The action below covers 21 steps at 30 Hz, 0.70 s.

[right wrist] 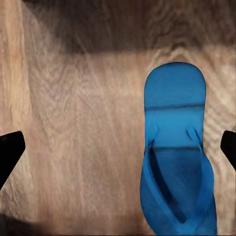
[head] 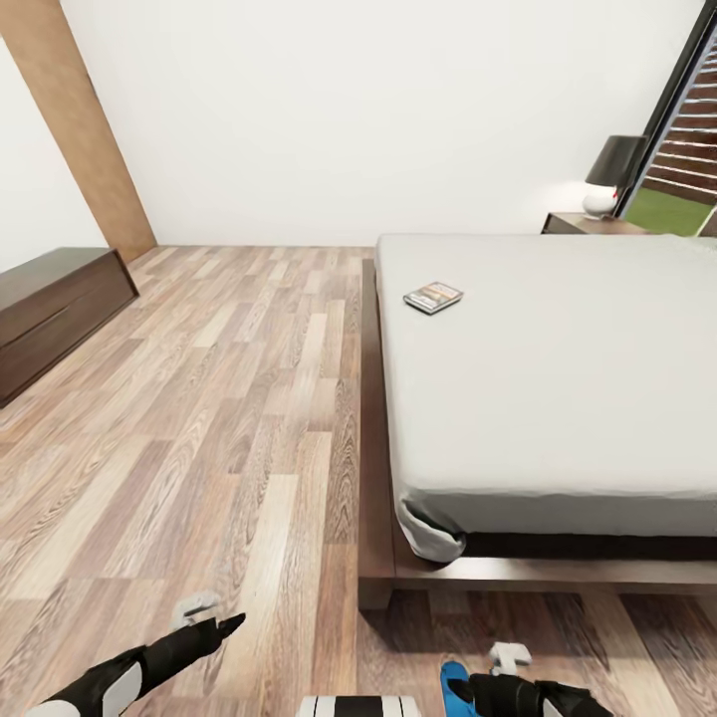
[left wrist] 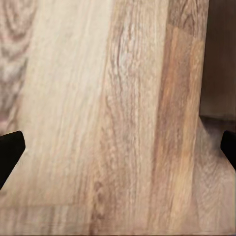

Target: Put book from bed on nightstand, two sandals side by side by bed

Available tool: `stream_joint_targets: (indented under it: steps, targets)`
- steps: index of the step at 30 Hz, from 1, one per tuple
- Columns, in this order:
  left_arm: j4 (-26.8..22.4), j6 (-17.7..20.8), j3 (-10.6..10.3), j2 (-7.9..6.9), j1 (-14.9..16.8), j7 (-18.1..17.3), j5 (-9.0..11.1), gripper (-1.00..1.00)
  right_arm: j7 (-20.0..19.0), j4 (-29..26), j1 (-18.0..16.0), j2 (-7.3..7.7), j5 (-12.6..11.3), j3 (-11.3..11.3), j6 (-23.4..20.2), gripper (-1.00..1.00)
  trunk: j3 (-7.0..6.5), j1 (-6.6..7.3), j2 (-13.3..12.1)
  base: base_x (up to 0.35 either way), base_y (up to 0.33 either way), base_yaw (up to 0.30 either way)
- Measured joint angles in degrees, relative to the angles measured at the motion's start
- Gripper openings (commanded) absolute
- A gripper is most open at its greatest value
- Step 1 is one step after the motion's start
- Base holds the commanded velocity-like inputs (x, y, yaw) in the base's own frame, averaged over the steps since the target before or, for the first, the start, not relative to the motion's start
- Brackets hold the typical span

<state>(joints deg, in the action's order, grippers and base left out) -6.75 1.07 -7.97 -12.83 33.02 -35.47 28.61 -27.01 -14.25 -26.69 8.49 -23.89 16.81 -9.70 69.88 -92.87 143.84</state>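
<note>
1. I see the book [head: 433, 297] lying on the bed [head: 558, 388].
2. My right gripper [right wrist: 118, 147] is spread wide, empty, above a sandal [right wrist: 176, 162] on the floor [head: 229, 418].
3. My left gripper [left wrist: 118, 150] is spread wide, empty.

A small dark paperback book [head: 433, 297] lies flat on the light-grey mattress bed [head: 558, 398], far left. A bright blue flat sandal [right wrist: 177, 162] lies on the wood-plank floor near the bed's foot.
</note>
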Motion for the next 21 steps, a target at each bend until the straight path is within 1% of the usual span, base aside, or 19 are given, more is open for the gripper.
stream_joint_targets:
  steps: [2,4,6,7,9,11,14,17,18,21]
  targets:
    - [1.7,-1.6,0.1,0.26,0.0,0.0,0.2,1.00,0.0,1.7,0.0,-0.01,-0.1,-0.1,0.1,1.00,-0.45,0.06,0.0,0.000,0.000,0.000]
    - [3.0,-3.0,0.0,1.73,0.0,0.0,0.2,1.00,0.0,3.0,0.0,-0.02,-0.1,-0.1,0.1,1.00,-0.90,0.11,-0.1,0.000,0.000,0.000]
    - [3.2,-3.2,-0.2,2.10,0.0,0.1,0.0,1.00,0.1,3.2,0.0,-0.06,-0.1,-0.1,0.1,1.00,-1.34,0.16,-0.1,0.000,0.000,0.000]
    - [3.3,-3.3,-0.4,2.18,0.0,0.1,-0.1,1.00,0.1,3.3,0.0,-0.07,0.0,-0.1,0.1,1.00,-1.57,0.19,-0.1,0.000,0.000,0.000]
    - [3.4,-3.4,-1.5,2.38,0.0,0.2,-0.7,1.00,0.1,3.4,0.0,-0.09,0.0,-0.1,0.1,1.00,-2.01,0.24,-0.1,0.000,0.000,0.000]
    - [3.4,-3.5,-2.0,2.47,0.0,0.2,-0.9,1.00,0.1,3.5,0.0,-0.09,0.0,-0.1,0.1,1.00,-2.45,0.29,-0.1,0.000,0.000,0.000]
    - [3.5,-3.5,-2.2,2.78,0.0,0.2,-1.0,1.00,0.1,3.5,0.0,-0.16,0.0,-0.1,0.1,1.00,-3.12,0.37,-0.2,0.000,0.000,0.000]
    - [3.5,-3.5,-2.2,2.80,0.0,0.3,-1.0,1.00,0.1,3.5,0.0,-0.18,0.0,-0.1,0.1,1.00,-3.78,0.44,-0.2,0.000,0.000,0.000]
    - [3.5,-3.5,-2.2,2.79,0.0,0.3,-1.0,1.00,0.2,3.5,0.0,-0.18,0.0,-0.2,2.3,1.00,-4.00,0.47,-0.2,0.000,0.000,0.000]
    - [3.5,-3.5,-2.3,2.82,0.0,0.3,-1.0,1.00,0.2,3.5,0.0,-0.18,0.0,-0.1,3.8,1.00,-4.67,0.55,-0.3,0.000,0.000,0.000]
